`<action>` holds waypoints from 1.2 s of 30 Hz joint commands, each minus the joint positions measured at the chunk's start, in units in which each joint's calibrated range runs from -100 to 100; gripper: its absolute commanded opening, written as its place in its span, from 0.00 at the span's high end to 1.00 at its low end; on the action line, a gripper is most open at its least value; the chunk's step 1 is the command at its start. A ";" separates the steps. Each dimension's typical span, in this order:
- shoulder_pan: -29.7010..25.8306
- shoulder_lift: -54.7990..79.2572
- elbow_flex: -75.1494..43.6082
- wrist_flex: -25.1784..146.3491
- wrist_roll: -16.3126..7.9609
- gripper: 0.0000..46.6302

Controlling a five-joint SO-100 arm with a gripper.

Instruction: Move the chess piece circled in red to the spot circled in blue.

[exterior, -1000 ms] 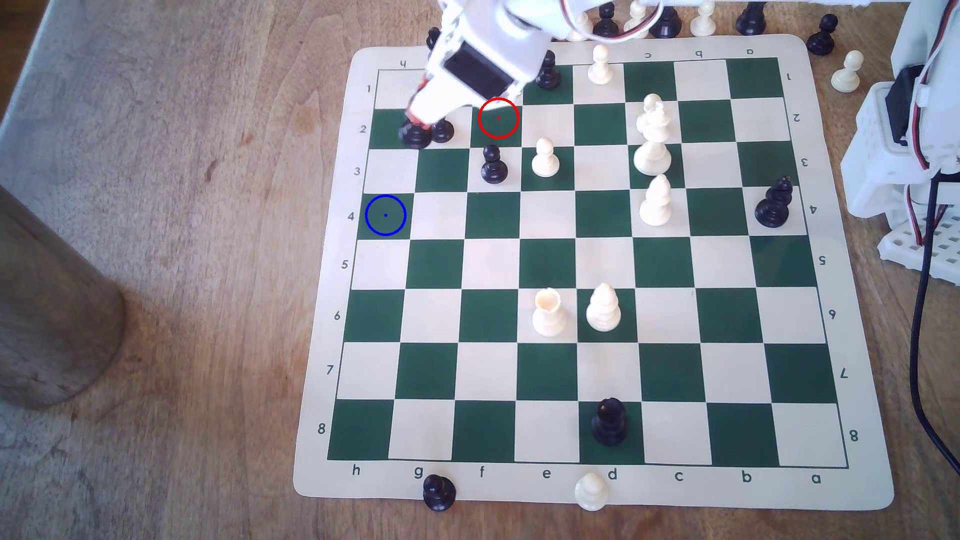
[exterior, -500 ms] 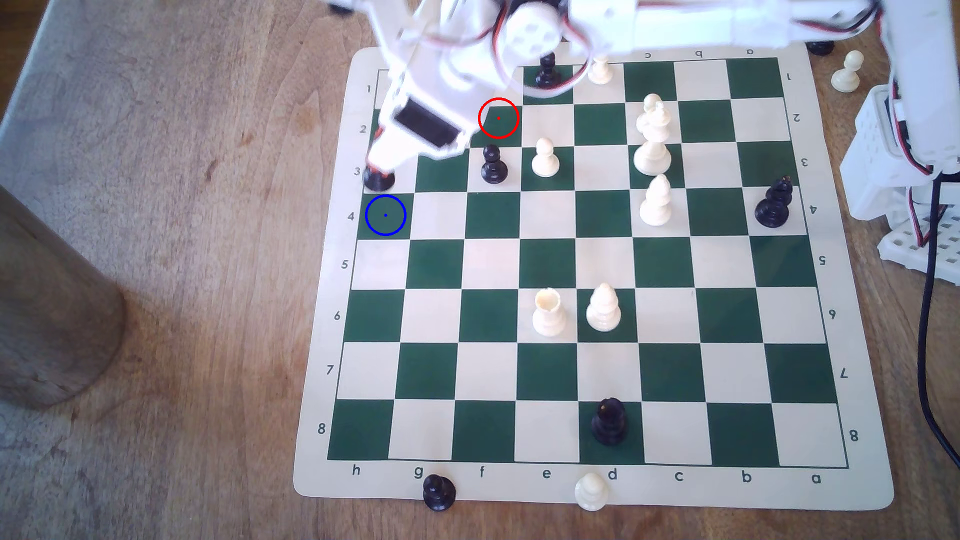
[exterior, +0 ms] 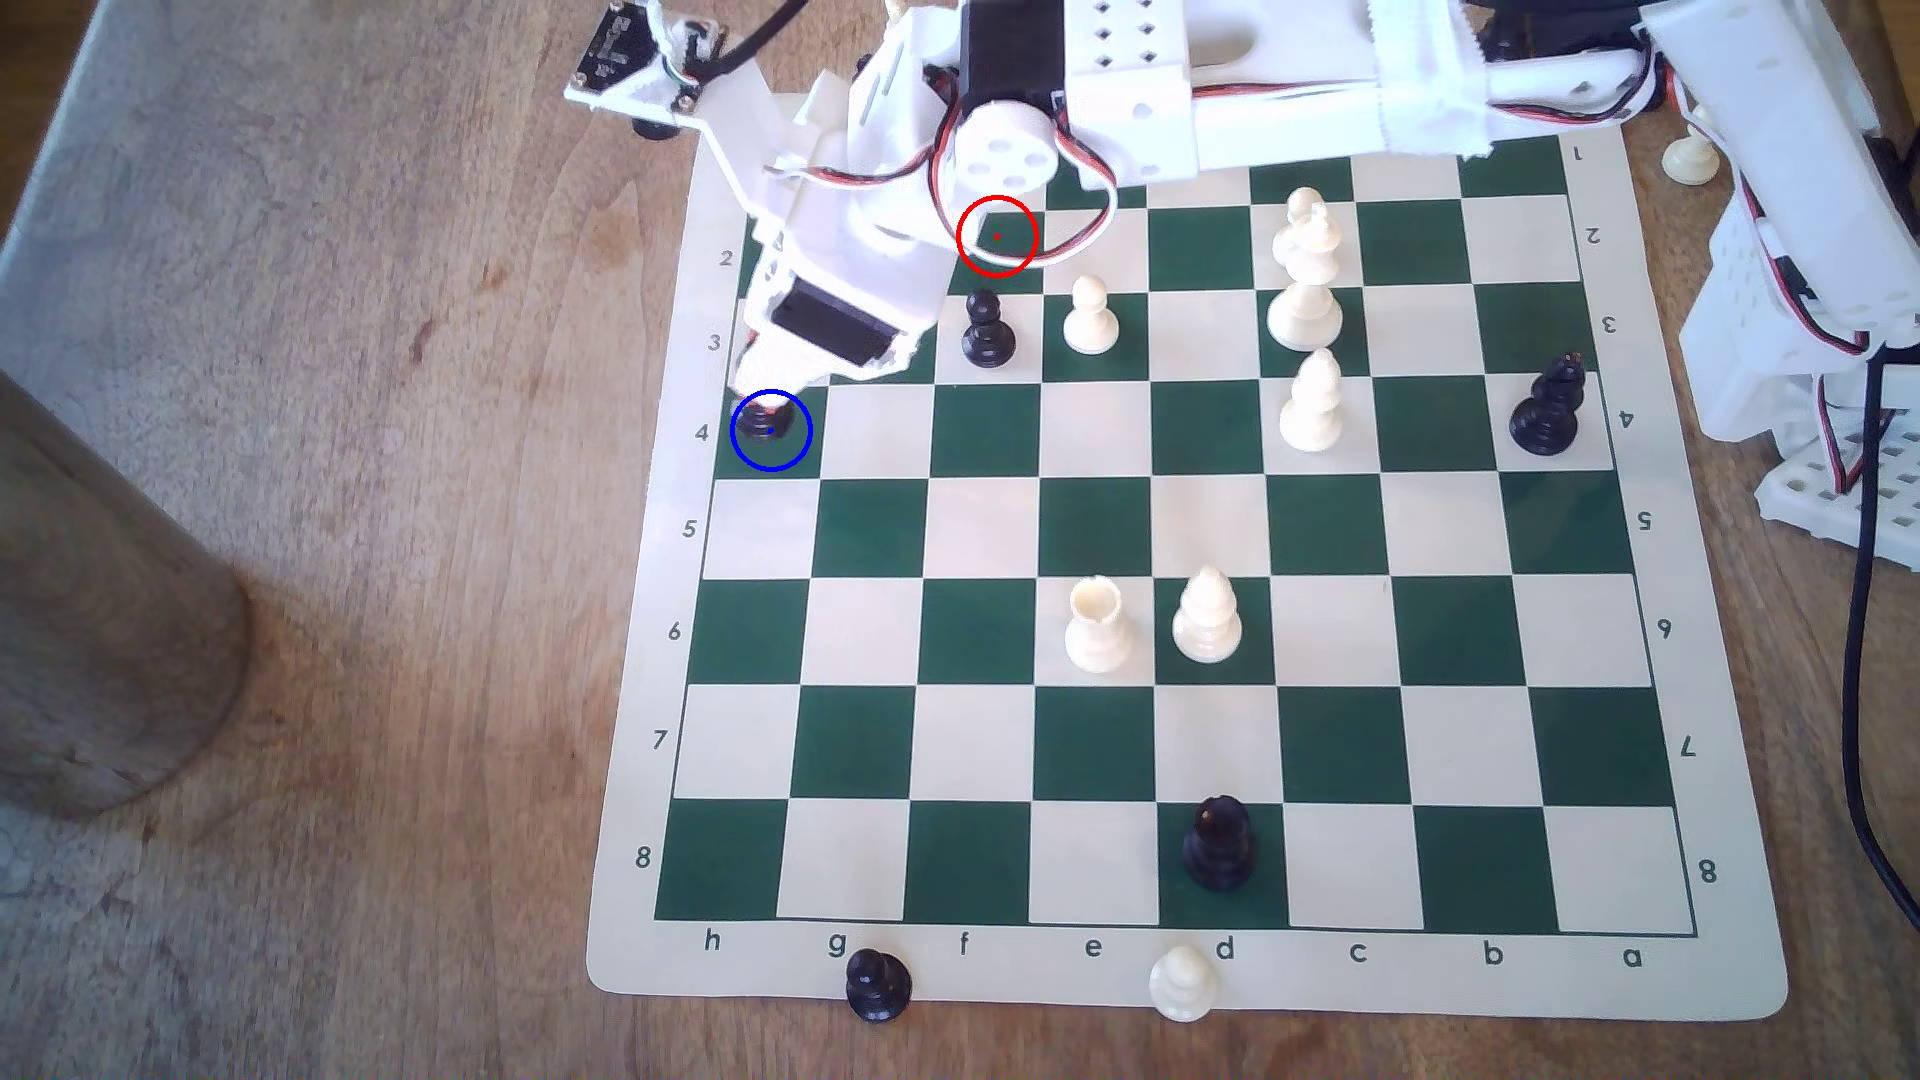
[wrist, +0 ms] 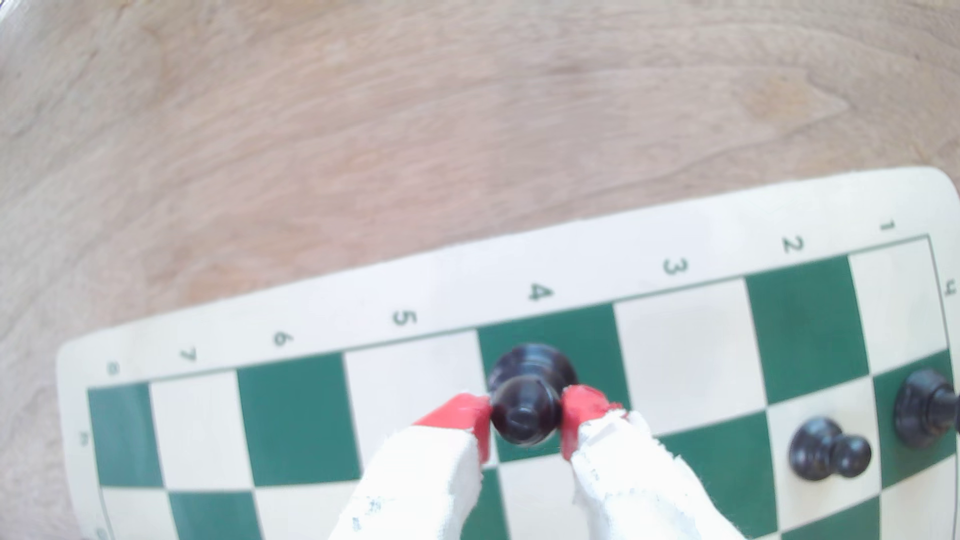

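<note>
Pawn (wrist: 525, 410) pinched btwn gripper (wrist: 525, 423) pads (over blue-ringed sq (exterior: 795, 457)).

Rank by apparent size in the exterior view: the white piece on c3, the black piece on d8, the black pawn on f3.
1. White piece on c3, tallest.
2. Black piece on d8, though it sits nearer the camera, which may flatter it.
3. Black pawn on f3, smallest.

Bright daylight, soft shadows; exterior view sharp w/ glare on the table (exterior: 312, 312). Wrist view soft, blurred, board lines curved at edges.
</note>
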 commanded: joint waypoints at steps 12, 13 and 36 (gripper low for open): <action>1.48 2.56 -11.64 2.27 0.88 1.00; 1.48 2.73 -11.46 2.36 0.88 1.00; 0.30 4.00 -10.92 2.03 -0.59 0.89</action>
